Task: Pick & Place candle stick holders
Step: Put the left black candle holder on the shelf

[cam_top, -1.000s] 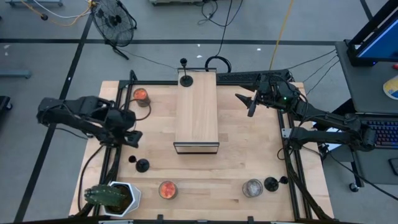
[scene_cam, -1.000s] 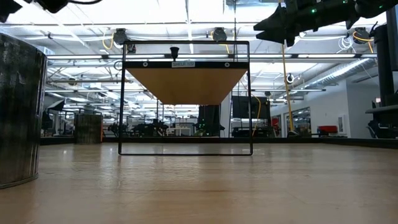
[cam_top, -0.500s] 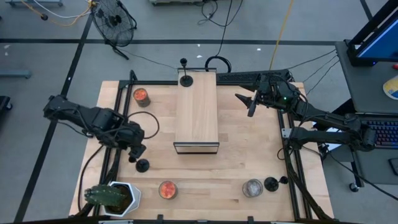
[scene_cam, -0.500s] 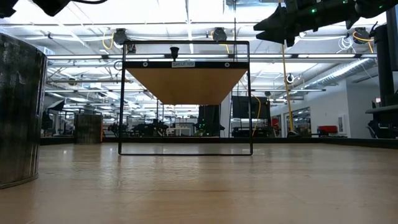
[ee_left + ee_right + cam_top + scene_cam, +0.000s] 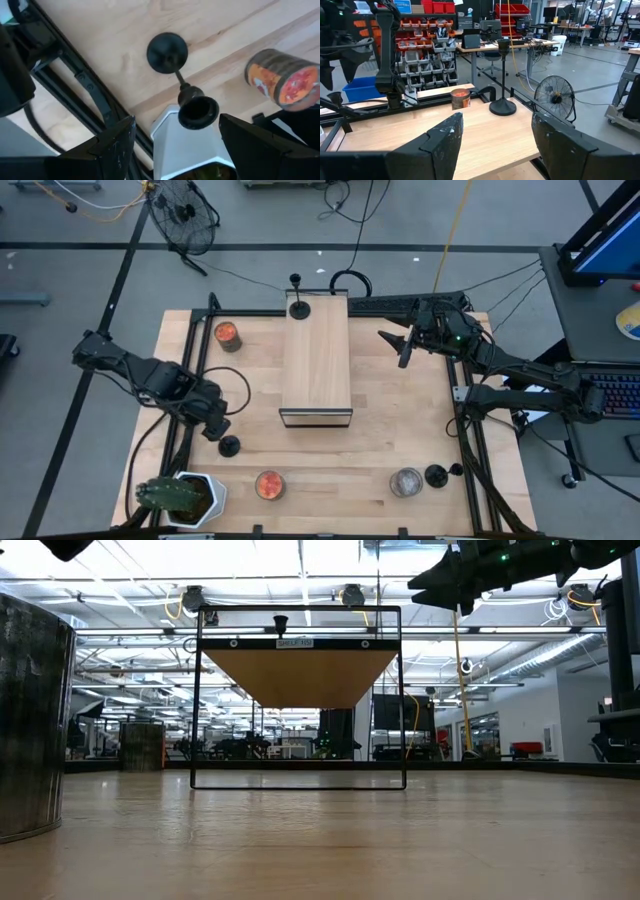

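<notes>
A black candle stick holder [image 5: 229, 446] stands with its disc base [image 5: 167, 52] on the table near the left edge, and its cup [image 5: 198, 111] points up toward my left wrist camera. My left gripper [image 5: 214, 426] hovers open just above and beside it, with one finger showing on either side of the cup [image 5: 185, 150], touching nothing. A second holder [image 5: 298, 308] stands on the far end of the wooden box [image 5: 316, 365] and also shows in the right wrist view [image 5: 502, 102]. A third holder [image 5: 436, 475] stands near the right edge. My right gripper [image 5: 398, 345] waits open and raised at the far right.
A red-topped can [image 5: 228, 333] stands at the far left, another [image 5: 269, 484] near the front, and a grey can [image 5: 406, 481] sits beside the third holder. A cactus in a white pot [image 5: 182, 498] stands at the front left corner, close to my left gripper.
My left gripper has moved toward the table's near edge, from beside the left rail to just above the holder at the left. It stays open. The holders have not moved.
</notes>
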Motion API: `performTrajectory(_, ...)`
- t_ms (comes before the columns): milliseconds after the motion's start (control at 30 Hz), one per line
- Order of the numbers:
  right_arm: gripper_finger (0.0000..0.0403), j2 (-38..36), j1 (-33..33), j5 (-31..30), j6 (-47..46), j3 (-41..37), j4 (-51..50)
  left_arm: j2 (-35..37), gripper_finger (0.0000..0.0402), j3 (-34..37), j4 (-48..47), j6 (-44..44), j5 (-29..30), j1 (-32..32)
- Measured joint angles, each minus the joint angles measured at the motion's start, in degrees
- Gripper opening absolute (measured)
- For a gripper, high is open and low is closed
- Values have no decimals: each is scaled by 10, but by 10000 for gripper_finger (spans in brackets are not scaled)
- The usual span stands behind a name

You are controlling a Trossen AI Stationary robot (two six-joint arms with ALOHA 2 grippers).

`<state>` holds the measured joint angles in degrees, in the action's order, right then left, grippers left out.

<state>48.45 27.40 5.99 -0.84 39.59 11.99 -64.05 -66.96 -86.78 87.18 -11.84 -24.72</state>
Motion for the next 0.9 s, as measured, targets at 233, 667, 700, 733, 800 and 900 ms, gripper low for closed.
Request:
performTrajectory(233, 231, 0, 0, 1, 0, 0, 0, -32, 294, 0, -4, -14, 3, -15)
performTrajectory(667, 231, 0, 0, 1, 0, 0, 0, -72, 294, 0, -21, -42, 26, -17)
performTrajectory(700, 231, 0, 0, 1, 0, 0, 0, -75, 294, 0, -21, -46, 30, -17)
performTrajectory(733, 231, 0, 0, 1, 0, 0, 0, -78, 294, 0, -21, -49, 33, -17)
performTrajectory(800, 231, 0, 0, 1, 0, 0, 0, -85, 294, 0, -21, -56, 36, -17)
performTrajectory(900, 231, 0, 0, 1, 0, 0, 0, -94, 292, 0, -21, -67, 37, -17)
